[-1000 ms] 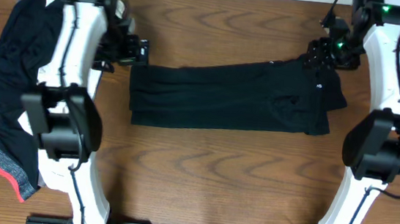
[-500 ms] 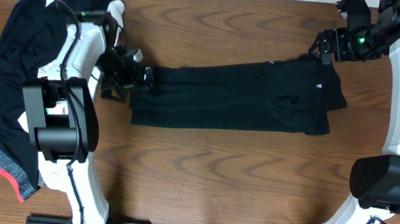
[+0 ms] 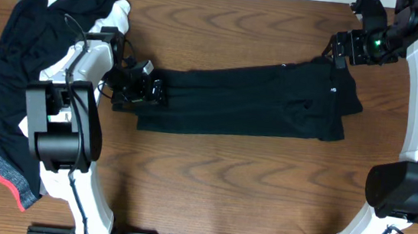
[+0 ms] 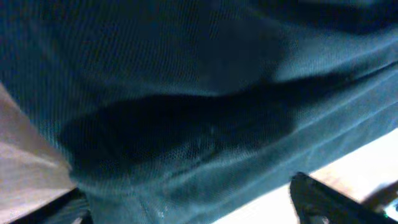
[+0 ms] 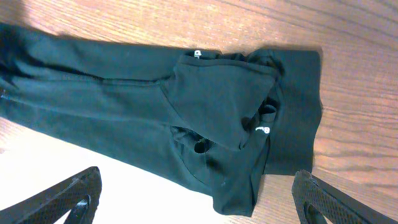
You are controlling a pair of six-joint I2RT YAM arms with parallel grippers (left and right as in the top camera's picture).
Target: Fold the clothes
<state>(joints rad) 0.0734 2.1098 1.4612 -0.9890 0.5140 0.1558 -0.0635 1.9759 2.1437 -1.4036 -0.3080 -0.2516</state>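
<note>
A long black garment [image 3: 241,105] lies folded lengthwise across the middle of the table. My left gripper [image 3: 141,89] is down at its left end. In the left wrist view the black cloth [image 4: 186,106] fills the frame, with the two fingertips [image 4: 193,208] wide apart at the bottom corners and cloth between them. My right gripper [image 3: 348,47] is open and empty, raised above the garment's right end. The right wrist view shows that end [image 5: 236,118] with its folded waistband below the open fingers [image 5: 199,199].
A heap of dark clothes [image 3: 8,90] with a red and grey hem [image 3: 3,174] lies on the table's left side, beside and under the left arm. Bare wooden table [image 3: 226,180] shows in front of the garment.
My left gripper has moved down and right onto the garment's left end. My right gripper lifted off the right end toward the back right corner and has held there since.
</note>
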